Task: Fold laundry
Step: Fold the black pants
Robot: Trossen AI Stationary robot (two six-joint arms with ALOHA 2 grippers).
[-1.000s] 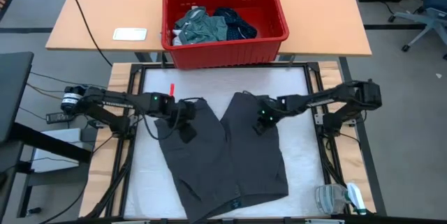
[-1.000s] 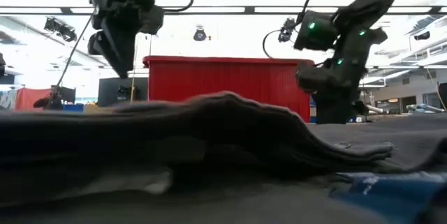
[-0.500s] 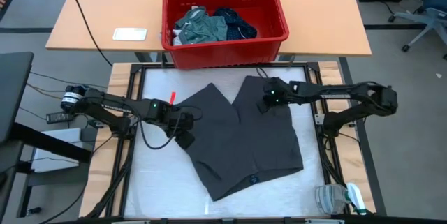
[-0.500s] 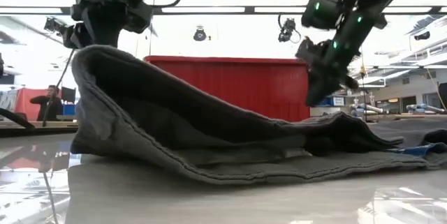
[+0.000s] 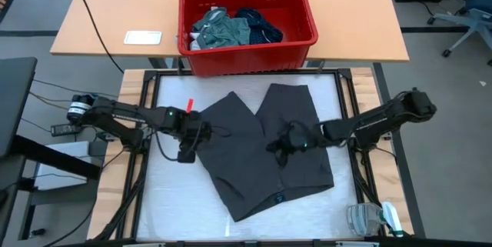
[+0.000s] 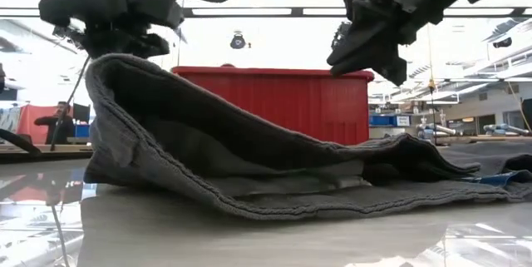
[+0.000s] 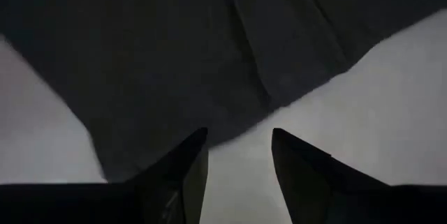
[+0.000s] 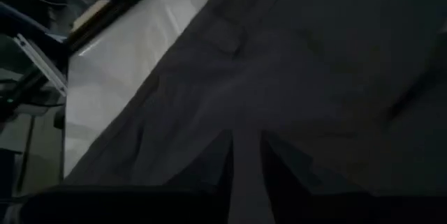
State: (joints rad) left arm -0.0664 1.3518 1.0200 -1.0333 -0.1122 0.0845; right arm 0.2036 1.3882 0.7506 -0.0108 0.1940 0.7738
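Note:
A pair of charcoal grey shorts (image 5: 265, 151) lies flat on the white table top, its legs toward the far edge and its waistband toward the near edge. In the low view a fold of the shorts (image 6: 166, 126) stands up from the table. My left gripper (image 5: 187, 151) hovers open at the outer edge of the shorts' left leg (image 7: 209, 42), above cloth and bare table. My right gripper (image 5: 278, 147) hangs over the middle of the shorts (image 8: 293, 63), its fingers a narrow gap apart. Both grippers stay clear above the cloth in the low view.
A red plastic basket (image 5: 246, 24) stands on the wooden table beyond the far edge. It holds a teal-green shirt (image 5: 219, 28) and a navy piece (image 5: 260, 22). A small red thing (image 5: 189, 102) lies just left of the shorts. A white slab (image 5: 143, 38) lies beside the basket.
The shorts slid toward the far edge and turned a little, then lay still. My left gripper stayed at the left leg's edge. My right gripper went to the right leg's far end, then came back toward the near edge over the shorts' middle.

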